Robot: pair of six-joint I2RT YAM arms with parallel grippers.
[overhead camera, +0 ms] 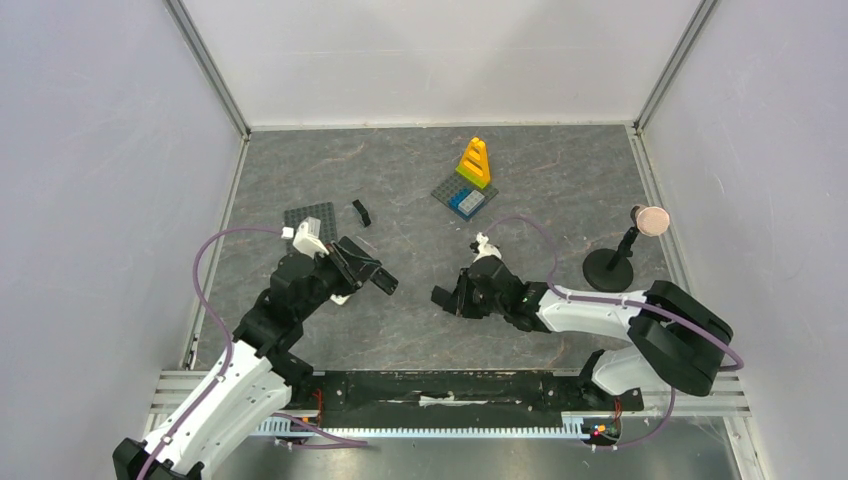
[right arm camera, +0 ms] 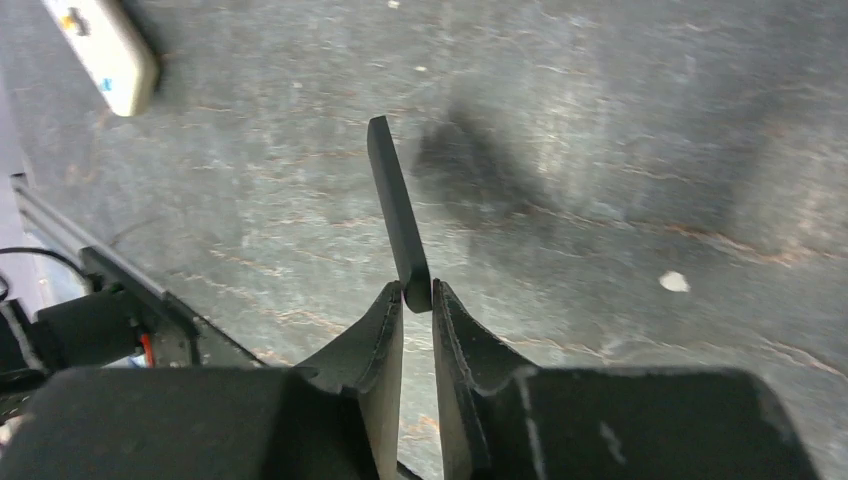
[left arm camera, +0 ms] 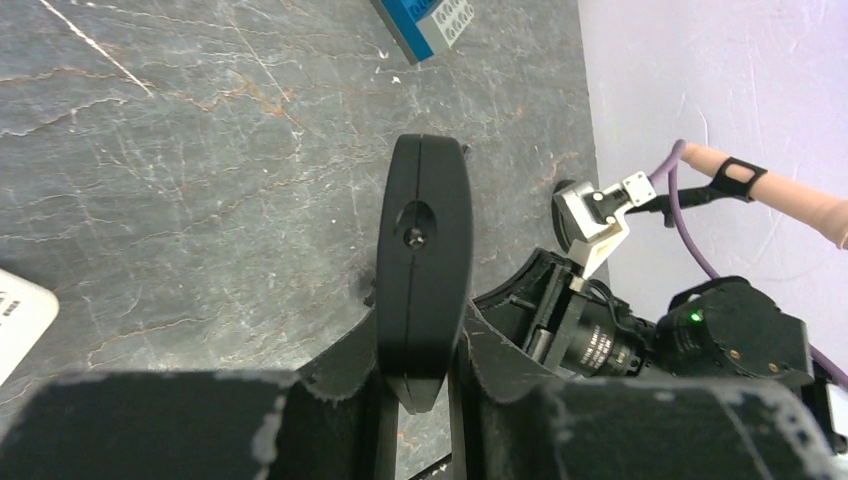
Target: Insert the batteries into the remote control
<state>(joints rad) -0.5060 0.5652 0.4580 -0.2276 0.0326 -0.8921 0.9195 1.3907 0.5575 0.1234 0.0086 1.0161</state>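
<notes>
My left gripper (overhead camera: 385, 283) (left arm camera: 420, 340) is shut on a black oblong casing (left arm camera: 422, 260), the remote control, held edge-on above the table, with a seam and a small screw hole showing. My right gripper (overhead camera: 445, 298) (right arm camera: 417, 290) is shut on the end of a thin flat black strip (right arm camera: 395, 200), which sticks out over the table. The two grippers face each other a short way apart. A slim cream bar with small marks lies on the table near the left arm. No batteries show in any view.
A grey studded plate (overhead camera: 311, 217) and a small black brick piece (overhead camera: 361, 212) lie at the back left. A yellow-orange brick tower (overhead camera: 473, 160) stands on a small plate (overhead camera: 462, 198). A black stand with a round pink head (overhead camera: 625, 250) is at the right.
</notes>
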